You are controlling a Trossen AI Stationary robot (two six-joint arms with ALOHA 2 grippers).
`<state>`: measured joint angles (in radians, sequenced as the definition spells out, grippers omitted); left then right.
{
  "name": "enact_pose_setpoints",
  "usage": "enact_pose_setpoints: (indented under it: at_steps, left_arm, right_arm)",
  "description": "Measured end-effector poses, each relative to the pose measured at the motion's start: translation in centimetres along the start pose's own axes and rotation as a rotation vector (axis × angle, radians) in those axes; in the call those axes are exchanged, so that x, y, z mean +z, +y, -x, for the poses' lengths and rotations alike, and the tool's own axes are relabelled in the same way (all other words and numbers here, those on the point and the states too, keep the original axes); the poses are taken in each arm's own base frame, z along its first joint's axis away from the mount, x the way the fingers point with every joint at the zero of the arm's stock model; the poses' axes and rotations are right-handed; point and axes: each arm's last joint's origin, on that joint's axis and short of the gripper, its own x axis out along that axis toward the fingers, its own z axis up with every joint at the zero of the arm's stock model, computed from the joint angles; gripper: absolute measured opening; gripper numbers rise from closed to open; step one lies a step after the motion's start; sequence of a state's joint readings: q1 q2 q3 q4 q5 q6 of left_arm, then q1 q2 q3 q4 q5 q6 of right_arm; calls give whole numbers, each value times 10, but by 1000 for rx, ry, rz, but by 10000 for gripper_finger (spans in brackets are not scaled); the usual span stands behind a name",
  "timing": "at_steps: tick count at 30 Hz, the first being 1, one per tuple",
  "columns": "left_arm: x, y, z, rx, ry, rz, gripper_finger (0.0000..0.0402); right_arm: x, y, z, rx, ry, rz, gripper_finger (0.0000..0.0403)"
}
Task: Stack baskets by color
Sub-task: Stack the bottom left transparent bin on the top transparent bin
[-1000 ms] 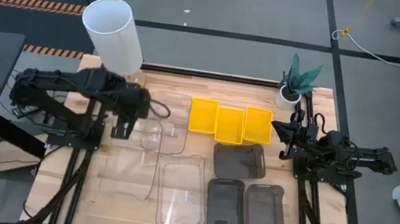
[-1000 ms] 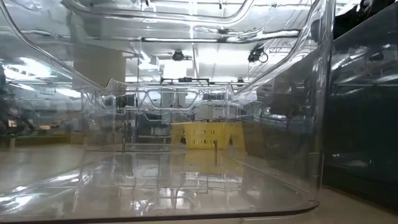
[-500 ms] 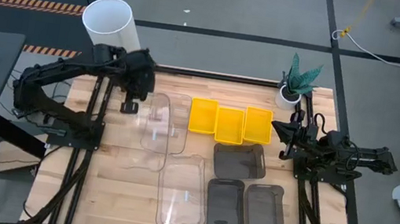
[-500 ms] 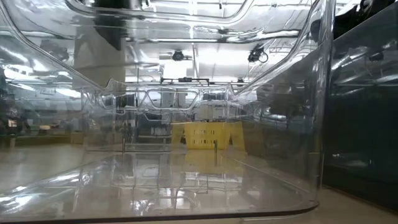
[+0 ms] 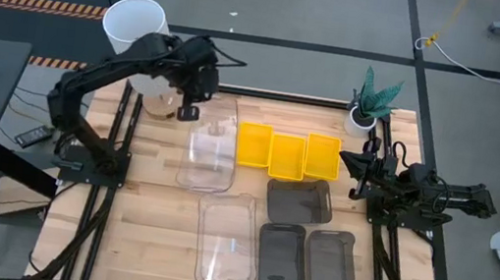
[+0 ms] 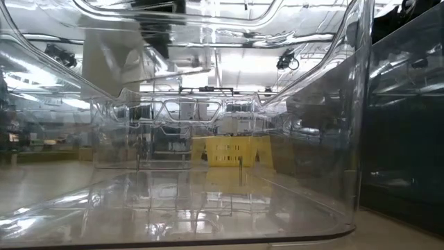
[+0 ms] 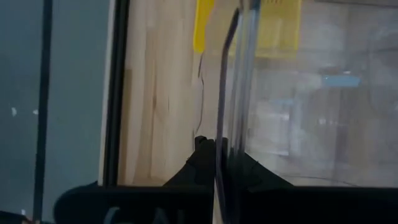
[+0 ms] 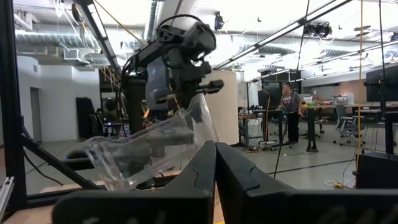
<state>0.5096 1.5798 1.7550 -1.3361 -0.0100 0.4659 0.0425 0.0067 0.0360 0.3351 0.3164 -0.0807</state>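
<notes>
My left gripper point(image 5: 190, 109) is shut on a clear basket point(image 5: 210, 154) at the far left of the table, just left of three yellow baskets point(image 5: 288, 154). Whether another clear basket lies under it cannot be told from above. One more clear basket point(image 5: 228, 241) rests flat on its bottom near the front edge. Three dark grey baskets point(image 5: 306, 243) lie on the table to its right. My right gripper point(image 5: 346, 161) waits shut at the right side, touching nothing. My left gripper pinches the clear basket's wall point(image 7: 229, 134) near its far left corner, one finger on each side of the wall. The fingers come from above, slanting down. The basket point(image 8: 149, 149) hangs tilted below them, its near end lower.
A tall white cylinder point(image 5: 137, 29) stands behind my left arm at the far left. A small plant pot point(image 5: 363, 117) sits at the far right corner. People stand in the room beyond the table point(image 8: 289, 99). The low view looks through the front clear basket point(image 6: 208, 208).
My left gripper has swung from the table's left middle toward the far edge and to the right, staying shut. The clear basket has travelled with it, from the near left part of the table to the spot beside the yellow baskets.
</notes>
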Motion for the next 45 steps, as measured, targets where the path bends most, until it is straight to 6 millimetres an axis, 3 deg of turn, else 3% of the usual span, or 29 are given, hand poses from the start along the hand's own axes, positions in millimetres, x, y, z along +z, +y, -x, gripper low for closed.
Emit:
enact_pose_setpoints:
  at_steps: [4, 16, 24, 35, 45]
  left_arm:
    - [3, 5, -16, 9, 70, -6, 9]
    - [-1, 9, -20, 8, 85, -62, 9]
    - [-10, 4, -45, -34, 152, -76, 9]
    - [-10, 0, -48, -157, 111, -68, 10]
    - [-6, 2, -77, -212, 214, -58, 10]
  right_arm:
    - [0, 0, 0, 0, 1, 1, 16]
    - [0, 0, 0, 0, 1, 0, 16]
    - [0, 0, 0, 0, 1, 0, 16]
    - [0, 0, 0, 0, 1, 0, 16]
    - [0, 0, 0, 0, -1, 0, 16]
